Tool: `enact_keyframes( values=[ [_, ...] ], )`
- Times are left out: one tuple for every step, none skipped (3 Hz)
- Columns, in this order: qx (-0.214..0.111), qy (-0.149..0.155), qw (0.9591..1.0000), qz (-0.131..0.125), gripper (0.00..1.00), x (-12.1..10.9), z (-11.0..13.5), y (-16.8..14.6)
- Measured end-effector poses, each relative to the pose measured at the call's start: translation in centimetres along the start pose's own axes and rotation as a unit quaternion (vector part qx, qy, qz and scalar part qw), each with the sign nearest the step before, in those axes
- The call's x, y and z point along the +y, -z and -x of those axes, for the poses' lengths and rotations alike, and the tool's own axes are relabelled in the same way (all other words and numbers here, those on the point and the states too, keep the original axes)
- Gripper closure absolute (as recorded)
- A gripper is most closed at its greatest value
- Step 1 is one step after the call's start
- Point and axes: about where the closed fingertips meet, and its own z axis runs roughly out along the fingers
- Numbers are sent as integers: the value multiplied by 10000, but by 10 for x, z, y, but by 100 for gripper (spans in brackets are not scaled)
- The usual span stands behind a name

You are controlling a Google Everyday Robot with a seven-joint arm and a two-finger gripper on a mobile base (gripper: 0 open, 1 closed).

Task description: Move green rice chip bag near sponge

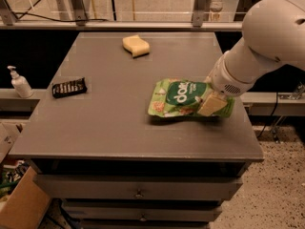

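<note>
Green rice chip bag [183,98] on the right side of the surface [109,123], its right end between the closing fingers of the hand [212,104].
The arm [267,37] slants down-left from the upper right. The bag's long axis runs left-right. The sponge [136,46] sits well apart.

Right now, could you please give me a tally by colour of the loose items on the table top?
Green: 1, the green rice chip bag
Pale yellow: 1, the sponge
Black: 1, the black ridged object
Total: 3
The gripper, not counted, is at the bag's right end.
</note>
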Motion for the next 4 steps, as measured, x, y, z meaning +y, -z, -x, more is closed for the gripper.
enact_keyframes(
  values=[
    [-83,-98,9998,-137,86,-18,6,17],
    [-371,-252,9980,-447,100,-52,18,55],
    [-371,-252,9980,-447,100,-52,18,55],
    [-394,-164,9956,-834,100,-67,15,51]
  ],
)
